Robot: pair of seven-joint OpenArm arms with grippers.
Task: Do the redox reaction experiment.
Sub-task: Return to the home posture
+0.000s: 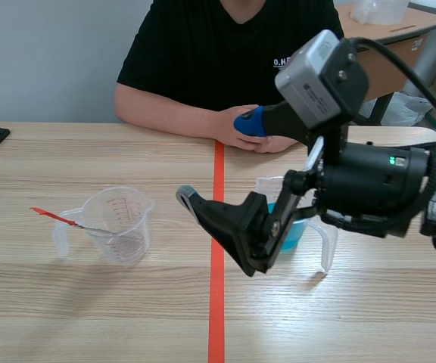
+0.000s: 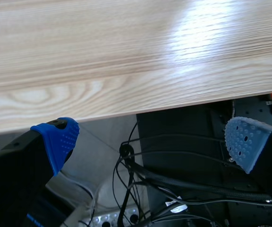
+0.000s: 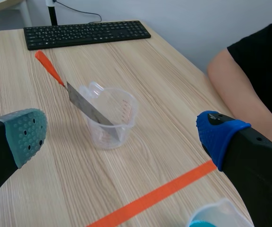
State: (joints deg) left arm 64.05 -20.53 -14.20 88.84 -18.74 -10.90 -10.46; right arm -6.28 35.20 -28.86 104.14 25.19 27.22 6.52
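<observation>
Wooden desk (image 1: 89,302): red-handled blade (image 1: 66,220) leans in clear measuring cup (image 1: 119,224). Right end effector (image 3: 122,137) released near the cup; left end effector (image 2: 152,141) also released.

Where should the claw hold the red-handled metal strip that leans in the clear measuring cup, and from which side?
Grip the red handle, probably from above, on the side of the measuring cup toward the keyboard. The handle sticks out free beyond the rim, while the metal end lies inside the cup, where the walls leave little room.
</observation>
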